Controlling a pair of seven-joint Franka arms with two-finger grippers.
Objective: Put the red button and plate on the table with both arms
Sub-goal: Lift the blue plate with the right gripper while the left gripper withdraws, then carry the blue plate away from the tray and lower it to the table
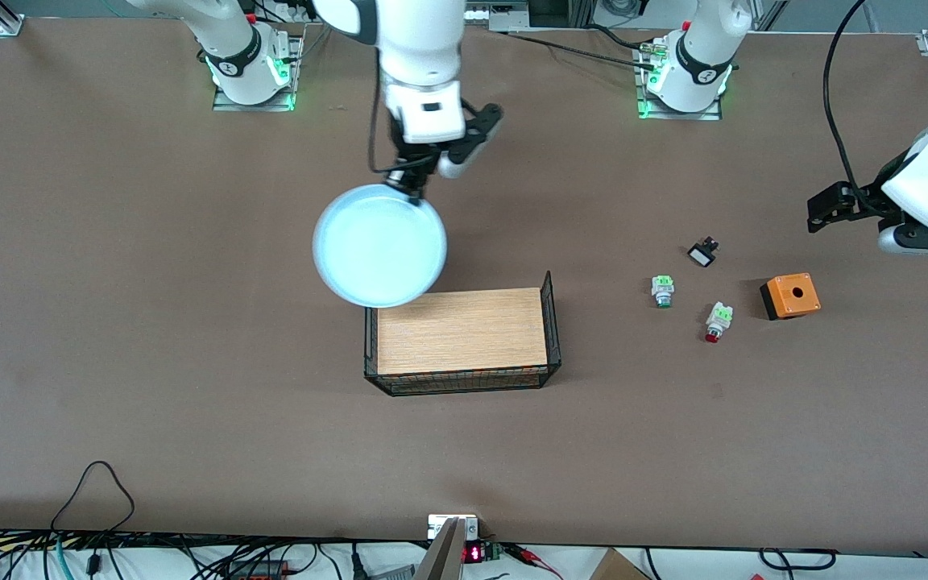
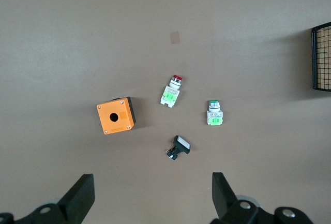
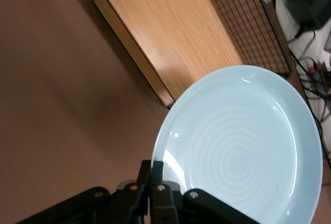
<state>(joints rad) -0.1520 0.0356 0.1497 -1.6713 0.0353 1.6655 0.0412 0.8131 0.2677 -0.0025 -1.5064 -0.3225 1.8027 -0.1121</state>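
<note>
Even overhead light, soft shadows, glare on plate point(image 1: 379, 246)

Plate point(image 1: 379, 246) above tray point(image 1: 461, 330) corner

A wood-topped tray point(image 1: 461, 330) with black wire sides sat mid-table. Toward the left arm's end lay a green-capped switch point(image 1: 662, 290), a small black switch point(image 1: 702, 254) and an orange box point(image 1: 790, 296) with a hole.

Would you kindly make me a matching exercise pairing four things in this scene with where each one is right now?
1. plate
2. red button
3. left gripper
4. orange box

A. on the table, beside the red button toward the left arm's end
B. open in the air over the table
C. held by the right gripper
D. on the table between green-capped switch and orange box

Pairs: 1-C, 2-D, 3-B, 4-A
</note>
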